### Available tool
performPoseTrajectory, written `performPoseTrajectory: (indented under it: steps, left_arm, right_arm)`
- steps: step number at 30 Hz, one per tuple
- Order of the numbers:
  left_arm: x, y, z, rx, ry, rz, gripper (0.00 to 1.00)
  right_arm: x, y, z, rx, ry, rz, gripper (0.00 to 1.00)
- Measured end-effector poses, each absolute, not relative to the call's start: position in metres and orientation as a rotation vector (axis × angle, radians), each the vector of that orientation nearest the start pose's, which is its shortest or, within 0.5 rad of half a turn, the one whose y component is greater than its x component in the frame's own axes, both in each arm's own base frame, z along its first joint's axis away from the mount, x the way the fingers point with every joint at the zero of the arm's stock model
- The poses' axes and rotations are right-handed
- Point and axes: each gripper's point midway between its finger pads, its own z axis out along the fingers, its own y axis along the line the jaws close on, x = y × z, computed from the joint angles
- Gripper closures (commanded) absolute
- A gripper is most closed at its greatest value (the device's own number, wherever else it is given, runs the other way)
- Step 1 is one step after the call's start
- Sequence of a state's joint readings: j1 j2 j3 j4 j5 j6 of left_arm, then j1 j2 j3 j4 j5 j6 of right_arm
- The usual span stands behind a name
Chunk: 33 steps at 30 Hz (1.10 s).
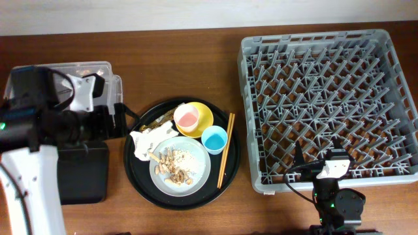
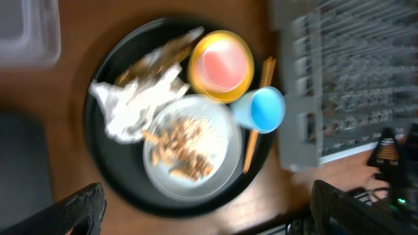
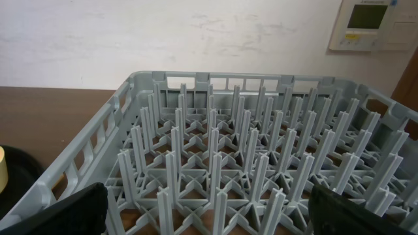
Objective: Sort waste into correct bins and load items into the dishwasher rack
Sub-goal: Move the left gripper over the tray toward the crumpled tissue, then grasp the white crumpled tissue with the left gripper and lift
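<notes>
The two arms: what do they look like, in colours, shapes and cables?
The left arm has a white link, black joint housings, a white bracket, looped black cables and a green light. The right arm is black with a pale block on top and a green light. The fingers are black.

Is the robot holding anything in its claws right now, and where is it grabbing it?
Nothing. The left claw hangs open above the round black tray, and the right claw is open by the rack, both empty.
</notes>
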<state>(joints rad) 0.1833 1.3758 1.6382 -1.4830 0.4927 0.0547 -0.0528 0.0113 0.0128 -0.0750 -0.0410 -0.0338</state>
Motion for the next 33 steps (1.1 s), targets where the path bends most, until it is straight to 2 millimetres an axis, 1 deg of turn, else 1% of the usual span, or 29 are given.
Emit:
performPoseTrajectory:
  steps: [1, 3, 4, 6, 8, 10, 11, 12, 14, 15, 16, 17, 18, 19, 22, 25, 28, 33]
  left_arm:
    - [0.278, -0.029, 0.267, -0.141, 2.768, -0.546, 0.01]
    - [0.278, -0.027, 0.248, -0.241, 2.871, -0.345, 0.01]
    - [0.277, -0.030, 0.244, -0.253, 2.888, -0.262, 0.01]
    - [0.278, -0.042, 0.242, -0.221, 2.890, -0.173, 0.01]
    - [0.281, -0.048, 0.233, -0.207, 2.906, -0.138, 0.01]
    - [0.289, -0.052, 0.209, -0.204, 2.950, -0.105, 0.08]
    - [0.294, -0.055, 0.194, -0.202, 2.976, -0.093, 0.20]
    - [0.298, -0.059, 0.176, -0.189, 3.007, -0.077, 0.22]
    - [0.308, -0.069, 0.155, -0.160, 3.024, -0.067, 0.23]
    - [0.314, -0.073, 0.148, -0.142, 3.023, -0.064, 0.32]
    - [0.319, -0.076, 0.144, -0.131, 3.014, -0.060, 0.34]
    - [0.324, -0.077, 0.142, -0.134, 3.004, -0.055, 0.34]
    - [0.334, -0.074, 0.136, -0.131, 2.982, -0.015, 0.34]
    - [0.337, -0.072, 0.132, -0.133, 2.985, 0.007, 0.34]
    - [0.341, -0.068, 0.112, -0.114, 3.029, 0.068, 0.34]
    - [0.348, -0.069, 0.087, -0.009, 3.074, 0.102, 0.36]
    - [0.348, -0.068, 0.068, 0.108, 3.121, 0.127, 0.36]
    - [0.350, -0.068, 0.066, 0.296, 3.105, 0.132, 0.36]
  right_arm:
    - [0.246, -0.006, 0.159, -0.016, 1.644, -0.032, 0.02]
    - [0.246, -0.006, 0.159, -0.016, 1.644, -0.032, 0.02]
    - [0.246, -0.006, 0.159, -0.016, 1.644, -0.032, 0.01]
    - [0.246, -0.006, 0.159, -0.016, 1.644, -0.032, 0.02]
    - [0.246, -0.006, 0.159, -0.016, 1.644, -0.032, 0.02]
    - [0.246, -0.006, 0.159, -0.016, 1.644, -0.032, 0.02]
    - [0.246, -0.006, 0.159, -0.015, 1.645, -0.032, 0.02]
    - [0.246, -0.006, 0.159, -0.016, 1.644, -0.033, 0.02]
    - [0.246, -0.006, 0.159, -0.015, 1.644, -0.032, 0.02]
    - [0.246, -0.006, 0.159, -0.016, 1.644, -0.032, 0.02]
    - [0.246, -0.006, 0.159, -0.016, 1.644, -0.032, 0.02]
    - [0.246, -0.006, 0.159, -0.016, 1.645, -0.032, 0.02]
    - [0.246, -0.006, 0.159, -0.016, 1.645, -0.032, 0.02]
    - [0.246, -0.006, 0.159, -0.016, 1.645, -0.032, 0.02]
    - [0.246, -0.006, 0.159, -0.016, 1.644, -0.033, 0.02]
    - [0.246, -0.006, 0.159, -0.016, 1.644, -0.032, 0.02]
    - [0.246, -0.006, 0.159, -0.016, 1.644, -0.032, 0.02]
    - [0.246, -0.006, 0.159, -0.016, 1.644, -0.032, 0.02]
